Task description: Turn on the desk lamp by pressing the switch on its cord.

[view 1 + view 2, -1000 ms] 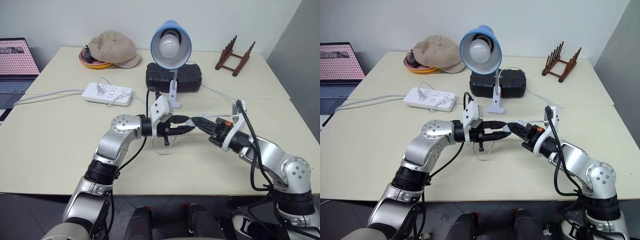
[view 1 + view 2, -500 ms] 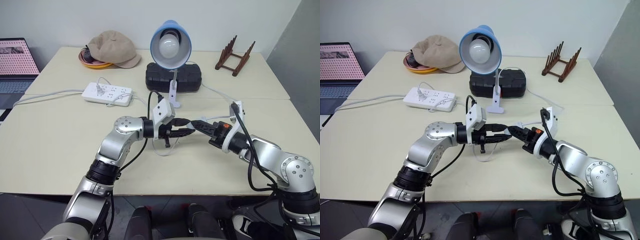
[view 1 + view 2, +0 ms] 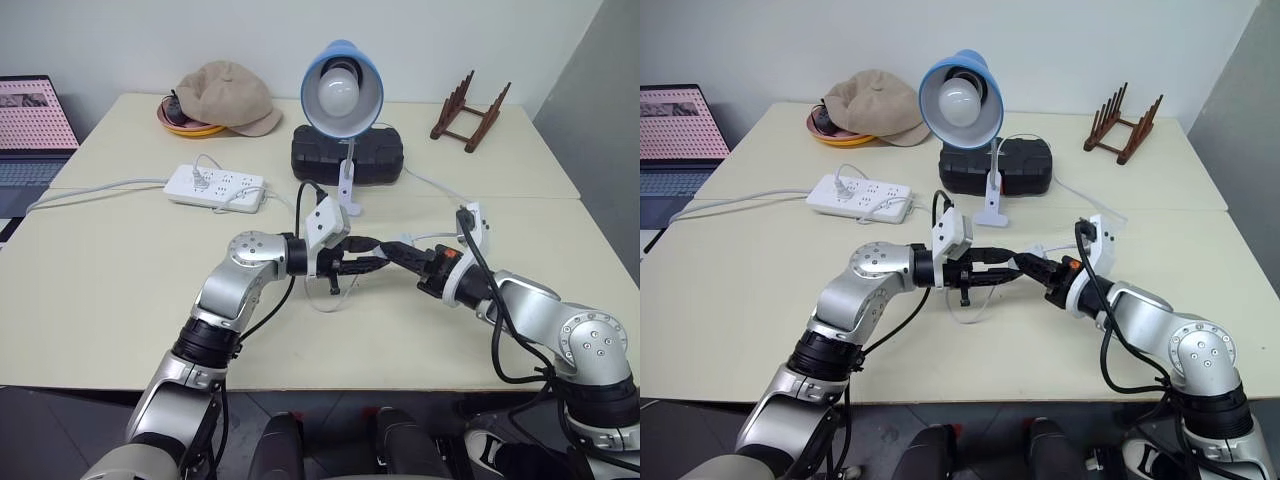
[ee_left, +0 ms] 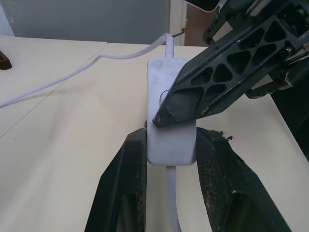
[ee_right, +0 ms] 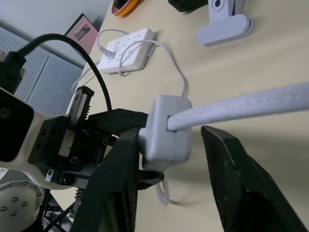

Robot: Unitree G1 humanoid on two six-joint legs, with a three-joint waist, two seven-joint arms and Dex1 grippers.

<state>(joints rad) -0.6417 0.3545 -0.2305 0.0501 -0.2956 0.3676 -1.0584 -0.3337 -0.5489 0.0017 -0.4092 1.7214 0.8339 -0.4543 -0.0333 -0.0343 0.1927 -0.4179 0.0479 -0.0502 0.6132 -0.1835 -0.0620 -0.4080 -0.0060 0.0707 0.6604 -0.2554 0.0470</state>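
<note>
Centrally, just below the middle of the left eye view, the switch (image 4: 170,111) is held above the table (image 3: 100,300), clamped between the closed fingers of the left gripper (image 4: 170,159). Its face is touched by one fingertip (image 4: 175,110) of the right gripper (image 5: 169,145), whose fingers are parted, one on either side of it. Behind, at upper centre, the unlit desk lamp (image 3: 342,90) is seen, with the cord (image 4: 72,77) trailing from the switch.

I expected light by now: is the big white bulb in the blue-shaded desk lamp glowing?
No, the big white bulb looks dull and unlit inside the blue-shaded desk lamp, casting no glow on the table.
</note>
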